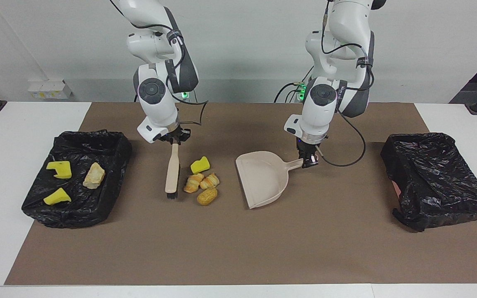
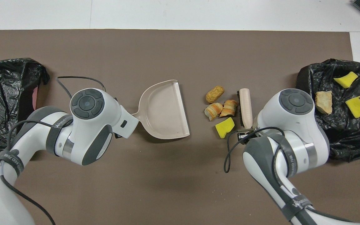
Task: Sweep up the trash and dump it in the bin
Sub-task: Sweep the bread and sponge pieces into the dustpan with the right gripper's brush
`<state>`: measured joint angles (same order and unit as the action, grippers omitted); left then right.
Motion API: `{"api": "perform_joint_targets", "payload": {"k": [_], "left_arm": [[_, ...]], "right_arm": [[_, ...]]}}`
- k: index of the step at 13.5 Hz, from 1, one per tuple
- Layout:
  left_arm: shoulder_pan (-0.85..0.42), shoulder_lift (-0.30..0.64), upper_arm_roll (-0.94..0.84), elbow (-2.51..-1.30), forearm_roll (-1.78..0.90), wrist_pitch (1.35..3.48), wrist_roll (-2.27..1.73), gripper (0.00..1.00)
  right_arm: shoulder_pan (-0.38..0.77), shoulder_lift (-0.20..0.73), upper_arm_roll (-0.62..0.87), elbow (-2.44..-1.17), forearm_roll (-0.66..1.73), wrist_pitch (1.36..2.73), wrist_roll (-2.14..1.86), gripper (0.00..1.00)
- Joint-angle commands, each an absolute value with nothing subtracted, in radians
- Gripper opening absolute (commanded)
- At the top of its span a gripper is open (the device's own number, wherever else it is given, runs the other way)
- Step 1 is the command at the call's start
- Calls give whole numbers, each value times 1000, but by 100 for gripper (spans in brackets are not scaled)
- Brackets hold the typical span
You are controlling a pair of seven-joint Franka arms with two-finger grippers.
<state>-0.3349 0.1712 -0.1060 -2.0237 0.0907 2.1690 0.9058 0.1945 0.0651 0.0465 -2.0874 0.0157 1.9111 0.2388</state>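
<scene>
We see a brown mat (image 1: 238,248) spread over the white table (image 1: 15,165), and everything sits on it. At the right arm's end lies a tray lined with a black bag (image 1: 110,153), the trash bin in use; at the left arm's end lies a second black-bagged bin (image 1: 433,178), with nothing showing inside it.

Next we find the beige dustpan (image 1: 263,178) near the middle of the mat, its open mouth turned toward the loose trash. The left gripper (image 1: 308,162) is clamped on the tip of the dustpan's handle, fingers closed around it.

The brush (image 1: 172,171), beige-handled with black bristles at its end away from the robots, lies just beside the loose pieces on their side toward the first bin. The right gripper (image 1: 174,138) grips the top of its handle, fingers pressed tight on it.

The trash is split in two groups. Between brush and dustpan we count four pieces: a yellow sponge chunk (image 1: 200,164) nearest the robots, two croissant-like pastries (image 1: 200,181) touching each other, and a golden-brown roll (image 1: 207,196) farthest from the robots. Inside the first bin lie two yellow sponge chunks (image 1: 59,169) and a pale beige lump (image 1: 94,175).
</scene>
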Motion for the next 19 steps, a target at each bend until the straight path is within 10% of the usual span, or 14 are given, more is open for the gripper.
{"api": "perform_joint_targets", "payload": {"k": [1, 19], "left_arm": [[-341, 158, -103, -1987, 115, 2105, 879, 0], [-365, 149, -110, -2019, 114, 2082, 706, 0]], "right_arm": [[183, 63, 54, -2086, 5, 1907, 221, 0], [448, 308, 64, -1902, 150, 2051, 400, 0]]}}
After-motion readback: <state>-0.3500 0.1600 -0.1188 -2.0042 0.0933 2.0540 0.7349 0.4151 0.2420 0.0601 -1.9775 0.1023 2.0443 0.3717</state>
